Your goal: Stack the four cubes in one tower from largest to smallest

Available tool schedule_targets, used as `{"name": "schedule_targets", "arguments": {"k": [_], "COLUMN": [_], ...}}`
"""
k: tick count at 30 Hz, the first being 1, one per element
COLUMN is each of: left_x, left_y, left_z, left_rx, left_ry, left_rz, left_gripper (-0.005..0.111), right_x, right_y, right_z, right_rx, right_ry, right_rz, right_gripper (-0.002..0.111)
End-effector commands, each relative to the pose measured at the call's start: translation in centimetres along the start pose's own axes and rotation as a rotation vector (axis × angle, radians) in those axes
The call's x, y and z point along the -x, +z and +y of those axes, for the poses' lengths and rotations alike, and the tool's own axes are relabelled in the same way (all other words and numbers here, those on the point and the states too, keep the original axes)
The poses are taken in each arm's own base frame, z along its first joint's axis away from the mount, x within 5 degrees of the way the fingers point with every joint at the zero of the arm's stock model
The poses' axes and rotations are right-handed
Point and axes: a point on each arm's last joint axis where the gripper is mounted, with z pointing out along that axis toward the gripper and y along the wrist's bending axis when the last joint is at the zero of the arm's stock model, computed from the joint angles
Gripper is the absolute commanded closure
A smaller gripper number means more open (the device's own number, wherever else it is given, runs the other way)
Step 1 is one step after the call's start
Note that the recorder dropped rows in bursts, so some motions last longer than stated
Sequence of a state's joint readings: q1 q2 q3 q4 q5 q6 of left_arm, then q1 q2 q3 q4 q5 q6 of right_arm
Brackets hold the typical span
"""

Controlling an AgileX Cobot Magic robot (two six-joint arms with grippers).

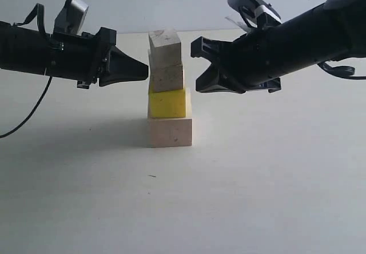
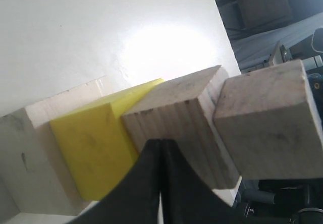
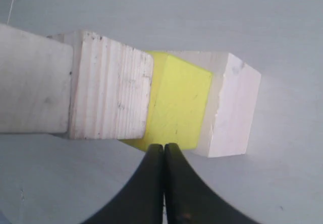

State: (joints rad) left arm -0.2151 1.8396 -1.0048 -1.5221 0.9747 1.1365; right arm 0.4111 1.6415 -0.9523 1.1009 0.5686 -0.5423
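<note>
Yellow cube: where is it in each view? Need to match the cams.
Exterior view: the yellow cube is second from the bottom of the tower, mid-frame.
Left wrist view: yellow cube sits between two pale wooden cubes.
Right wrist view: yellow cube sits between the same two.
Shared landmark: the largest pale cube, touching the yellow one.

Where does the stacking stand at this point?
Done: large pale wooden cube, yellow cube, small greyish wooden cube and top wooden cube stand stacked, top slightly skewed. In hand: nothing; left claw and right claw flank them, gripping no cube. Remaining: probably only backing away.
</note>
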Motion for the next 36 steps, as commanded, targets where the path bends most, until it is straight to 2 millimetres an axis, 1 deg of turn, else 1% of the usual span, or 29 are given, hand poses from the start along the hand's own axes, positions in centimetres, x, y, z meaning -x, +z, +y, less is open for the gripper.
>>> {"name": "schedule_targets", "arguments": {"k": [1, 7, 15, 22, 36], "left_x": [0.3, 0.4, 0.4, 0.3, 0.4], "left_y": [0.1, 0.1, 0.1, 0.1, 0.1], "left_z": [-0.2, -0.2, -0.2, -0.2, -0.3], "left_rx": [0.005, 0.009, 0.009, 0.003, -0.001], "left_ry": [0.015, 0.016, 0.016, 0.016, 0.015], "left_rz": [-0.011, -0.019, -0.019, -0.016, -0.016], "left_gripper": [0.107, 0.107, 0.107, 0.107, 0.107], "right_x": [0.4, 0.7, 0.3, 0.2, 0.3], "right_y": [-0.1, -0.1, -0.1, -0.1, -0.1], "right_z": [-0.2, 0.4, 0.8, 0.9, 1.0], "right_rx": [-0.012, 0.056, 0.102, 0.112, 0.122], "right_ry": [-0.004, -0.031, -0.066, -0.068, -0.126], "right_rz": [-0.039, -0.073, -0.032, -0.022, -0.036], "right_gripper": [0.108, 0.108, 0.108, 0.108, 0.108]}}
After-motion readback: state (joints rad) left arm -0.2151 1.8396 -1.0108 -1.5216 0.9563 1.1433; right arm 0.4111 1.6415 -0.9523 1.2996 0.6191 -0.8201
